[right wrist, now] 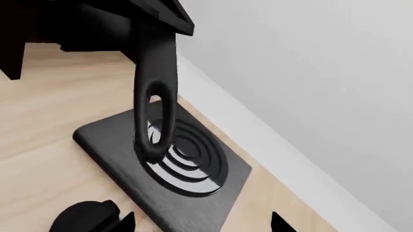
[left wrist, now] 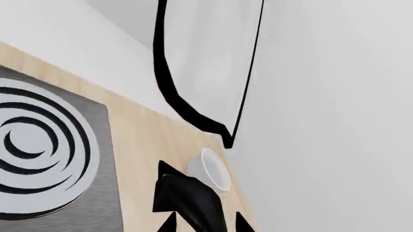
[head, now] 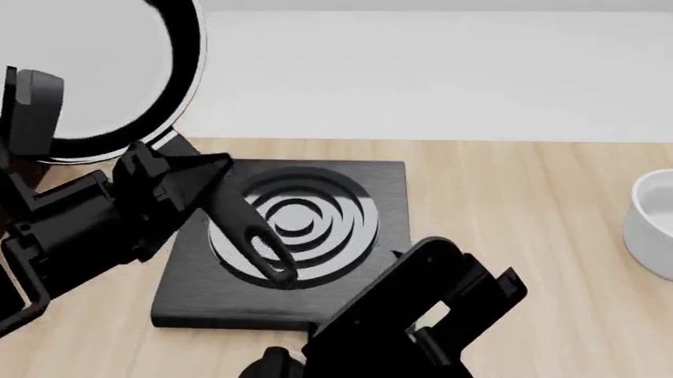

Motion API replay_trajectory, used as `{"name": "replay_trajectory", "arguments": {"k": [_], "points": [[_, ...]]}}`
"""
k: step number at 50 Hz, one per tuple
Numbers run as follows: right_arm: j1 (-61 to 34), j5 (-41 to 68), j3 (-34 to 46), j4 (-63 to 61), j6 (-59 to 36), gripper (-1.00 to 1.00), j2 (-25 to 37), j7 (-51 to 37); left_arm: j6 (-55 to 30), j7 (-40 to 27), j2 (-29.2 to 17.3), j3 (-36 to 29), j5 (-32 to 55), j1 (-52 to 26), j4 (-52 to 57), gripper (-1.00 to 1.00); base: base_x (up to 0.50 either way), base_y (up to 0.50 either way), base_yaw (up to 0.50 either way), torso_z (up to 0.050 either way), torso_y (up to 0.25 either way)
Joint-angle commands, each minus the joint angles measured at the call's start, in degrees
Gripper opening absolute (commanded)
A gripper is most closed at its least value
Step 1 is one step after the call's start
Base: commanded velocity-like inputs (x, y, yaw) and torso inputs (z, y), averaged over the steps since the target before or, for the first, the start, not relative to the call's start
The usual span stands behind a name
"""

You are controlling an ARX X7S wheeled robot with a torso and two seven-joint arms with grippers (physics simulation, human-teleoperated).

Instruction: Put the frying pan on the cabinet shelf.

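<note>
A: What surface fills the lower field?
B: A light wooden countertop [head: 526,236] with fine lengthwise grain, evenly lit.

A: And behind it?
B: A plain white wall [head: 442,71], meeting the countertop along a pale baseboard strip [right wrist: 284,145].

A: What rests on the wood?
B: A square black hob plate [head: 305,236] with concentric rings, and a white bowl [head: 654,228] at the right edge.

We see the pan handle [right wrist: 154,96] w/ its loop end hanging over the black hob plate [right wrist: 174,169] on the wood counter [right wrist: 38,159].
</note>
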State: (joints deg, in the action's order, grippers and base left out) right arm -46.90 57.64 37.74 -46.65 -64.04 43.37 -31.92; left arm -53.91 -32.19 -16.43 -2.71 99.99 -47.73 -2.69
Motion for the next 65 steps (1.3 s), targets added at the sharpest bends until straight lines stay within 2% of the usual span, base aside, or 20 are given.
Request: {"name": "replay_trajectory", "arguments": {"k": [1,10,17,25,34,37,48,52,57,65], "points": [[2.29,1.15,-1.58,-1.30,0.71,1.00,1.00,-2.50,3.28,0.30,-3.25,3.79,3.02,-5.40,-8.09,-1.00,0.00,0.00,0.00,0.000,0.000],[3.57,2.05,-2.02,-1.66,1.18,1.00,1.11,-3.79,3.48,-2.60,-7.24,7.28,7.09,-3.31,-8.70,-1.00,0.00,0.00,0.00,0.000,0.002],[3.74,1.50,-1.04,-1.59,1.31,1.00,0.24,-4.04,2.98,-6.49,-9.69,10.36,15.01,-4.11,-10.94,-1.00,0.00,0.00,0.00,0.001,0.001],[4.62,0.08,0.17,-1.26,2.29,1.00,-0.26,-3.65,-1.44,-7.26,-14.20,9.65,18.66,-5.65,-12.07,-1.00,0.00,0.00,0.00,0.000,0.002],[4.84,-0.20,0.54,-0.96,2.54,1.00,-0.22,-3.67,-9.97,-8.22,-22.11,6.12,22.62,-7.93,-18.26,-1.00,0.00,0.00,0.00,0.001,0.002],[4.90,-1.31,1.44,-0.30,2.93,1.00,-0.77,-3.19,-10.34,-9.10,-23.22,5.55,24.17,-9.21,-21.42,-1.00,0.00,0.00,0.00,0.000,0.000],[4.65,-3.02,3.98,0.99,3.04,1.00,-3.26,-2.76,-5.27,-1.07,-22.80,4.05,16.54,-18.46,-37.79,-1.00,0.00,0.00,0.00,0.000,0.002],[4.73,-2.92,4.17,0.96,2.91,1.00,-3.33,-2.95,-4.96,4.44,-23.03,1.10,11.83,-22.16,-45.39,-1.00,0.00,0.00,0.00,0.000,0.003],[4.81,-3.54,4.99,1.52,2.95,1.00,-3.76,-2.80,-4.28,6.44,-22.43,-1.03,9.07,-23.97,-49.81,-1.00,0.00,0.00,0.00,0.002,0.000],[4.04,-3.81,5.97,2.23,2.45,1.00,-4.93,-2.65,-5.47,15.23,-20.95,-7.43,2.00,-31.23,-60.52,-1.00,0.00,0.00,0.00,0.000,0.003]]}}
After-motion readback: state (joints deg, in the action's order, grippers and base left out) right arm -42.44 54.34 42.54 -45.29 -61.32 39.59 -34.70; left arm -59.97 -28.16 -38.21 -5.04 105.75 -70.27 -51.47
